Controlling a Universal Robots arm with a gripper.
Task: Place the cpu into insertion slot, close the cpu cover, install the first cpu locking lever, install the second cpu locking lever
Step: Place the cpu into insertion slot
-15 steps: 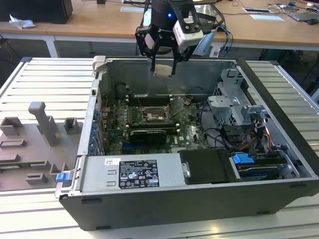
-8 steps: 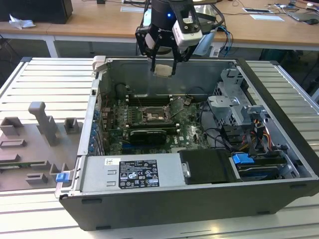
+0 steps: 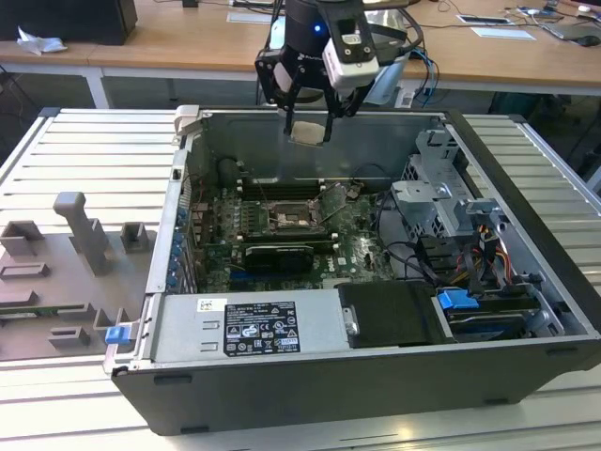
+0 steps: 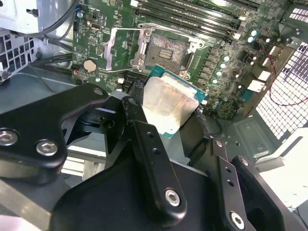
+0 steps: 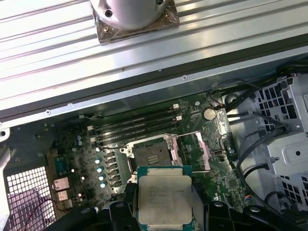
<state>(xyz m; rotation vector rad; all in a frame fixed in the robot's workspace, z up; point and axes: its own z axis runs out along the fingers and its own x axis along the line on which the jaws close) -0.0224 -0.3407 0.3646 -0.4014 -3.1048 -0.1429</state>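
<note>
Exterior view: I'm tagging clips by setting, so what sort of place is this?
Probably a robotics lab or test workshop: an open computer case lies on a ribbed metal table, the gripper holds the cpu above it, and office desks stand behind.

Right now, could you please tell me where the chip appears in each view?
Exterior view: chip in the gripper, above the open case.
Second wrist view: chip in front, empty socket beyond.
First wrist view: chip in front, socket beyond.
Shared landmark: the socket.
</note>
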